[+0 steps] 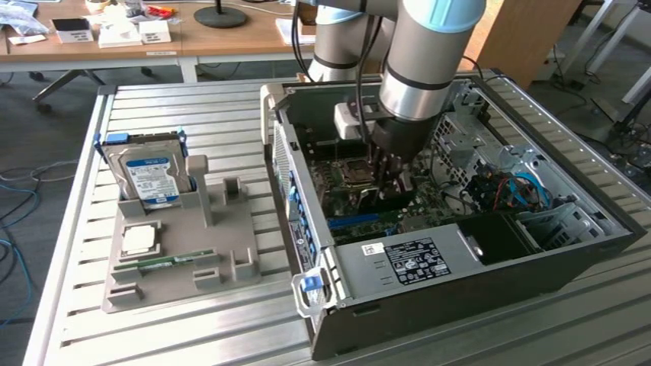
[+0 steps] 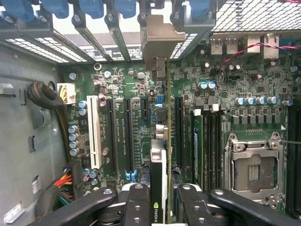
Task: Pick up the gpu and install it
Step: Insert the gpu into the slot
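Right now the gpu (image 2: 159,162) stands on edge inside the computer case (image 1: 569,252), just above the green motherboard (image 2: 117,84) on the case's floor. Its metal end bracket (image 2: 159,40) points toward the slotted rear wall of the case. The hand (image 2: 162,200) is closed narrowly on it, one black finger (image 2: 136,202) pressed against each flat side of the card. Whether the card's lower edge already sits in a slot, I cannot tell.

In the exterior view the arm (image 1: 422,53) reaches straight down through the open side of the case, with the hand (image 1: 389,179) low over the board. Also inside the case, a long white slot (image 2: 94,132) lies to one side of the card and the square processor socket (image 2: 254,167) to the other. A labelled power supply (image 1: 412,263) sits at the case's near end.

Outside the case, toward the exterior view's left, a grey holder (image 1: 188,255) rests on the slatted metal worktop (image 1: 152,107). It carries a hard drive (image 1: 152,177) standing upright and a narrow green memory stick (image 1: 158,263).
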Motion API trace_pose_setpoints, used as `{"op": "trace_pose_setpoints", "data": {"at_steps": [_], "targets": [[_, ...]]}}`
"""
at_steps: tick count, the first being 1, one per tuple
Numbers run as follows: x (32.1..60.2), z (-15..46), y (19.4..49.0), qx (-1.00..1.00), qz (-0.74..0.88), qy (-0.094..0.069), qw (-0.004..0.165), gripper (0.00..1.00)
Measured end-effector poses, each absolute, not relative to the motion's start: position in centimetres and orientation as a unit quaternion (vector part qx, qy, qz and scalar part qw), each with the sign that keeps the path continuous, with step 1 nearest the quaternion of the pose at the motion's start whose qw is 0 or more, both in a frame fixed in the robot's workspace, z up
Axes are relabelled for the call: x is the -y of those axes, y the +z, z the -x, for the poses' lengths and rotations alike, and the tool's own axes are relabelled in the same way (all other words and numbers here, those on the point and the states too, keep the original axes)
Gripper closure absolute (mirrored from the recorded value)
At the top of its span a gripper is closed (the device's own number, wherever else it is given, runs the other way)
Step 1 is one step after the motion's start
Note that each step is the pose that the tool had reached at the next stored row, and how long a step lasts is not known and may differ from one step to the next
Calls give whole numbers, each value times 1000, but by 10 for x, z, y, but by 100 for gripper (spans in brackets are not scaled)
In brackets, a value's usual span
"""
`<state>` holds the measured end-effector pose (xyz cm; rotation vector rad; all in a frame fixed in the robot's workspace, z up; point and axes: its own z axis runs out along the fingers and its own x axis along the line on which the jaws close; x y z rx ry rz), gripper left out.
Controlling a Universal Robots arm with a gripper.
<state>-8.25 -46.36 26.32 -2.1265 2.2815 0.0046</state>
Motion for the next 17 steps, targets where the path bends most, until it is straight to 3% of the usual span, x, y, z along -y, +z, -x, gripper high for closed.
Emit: {"op": "trace_pose_setpoints", "data": {"at_steps": [17], "targets": [[465, 90, 262, -732, 682, 2, 11, 73]]}}
